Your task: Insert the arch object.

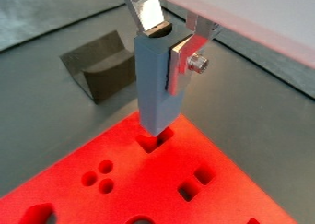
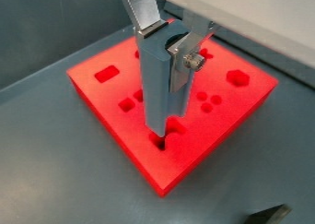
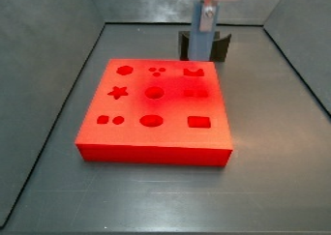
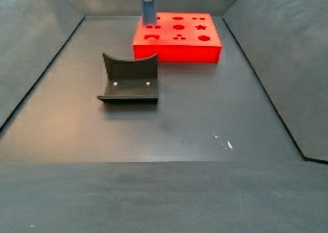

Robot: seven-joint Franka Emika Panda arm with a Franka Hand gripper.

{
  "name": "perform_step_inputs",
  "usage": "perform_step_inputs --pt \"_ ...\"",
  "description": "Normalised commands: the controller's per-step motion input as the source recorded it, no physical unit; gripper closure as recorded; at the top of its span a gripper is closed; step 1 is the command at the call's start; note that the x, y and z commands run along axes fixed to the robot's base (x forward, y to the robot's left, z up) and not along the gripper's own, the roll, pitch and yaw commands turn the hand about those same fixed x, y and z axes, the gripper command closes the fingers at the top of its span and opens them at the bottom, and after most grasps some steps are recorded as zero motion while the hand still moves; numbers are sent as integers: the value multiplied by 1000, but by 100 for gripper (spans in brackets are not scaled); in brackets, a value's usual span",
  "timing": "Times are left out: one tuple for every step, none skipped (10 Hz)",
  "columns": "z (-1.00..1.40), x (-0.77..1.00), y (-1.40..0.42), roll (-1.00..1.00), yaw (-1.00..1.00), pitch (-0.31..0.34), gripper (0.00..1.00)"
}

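a red board (image 3: 155,142) with shape holes lies near the dark fixture (image 4: 129,81).

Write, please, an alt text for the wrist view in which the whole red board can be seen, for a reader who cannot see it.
The tool, shut on a long grey-blue piece, holds it upright with its lower end at a recessed hole near one corner of the flat red board with shape holes. The board lies on a dark grey floor.
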Motion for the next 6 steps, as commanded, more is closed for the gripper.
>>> perform_step_inputs --pt "-334 237 0 0 -377 -106 100" --pt "-154 109 20 0 -360 -71 100" --pt "-31 -57 29 0 -69 -53 100" --pt "-9 -86 23 0 -14 -34 100" --pt "-86 -146 43 0 -26 -57 100" --pt "-140 -160 20 7 -23 -70 100"
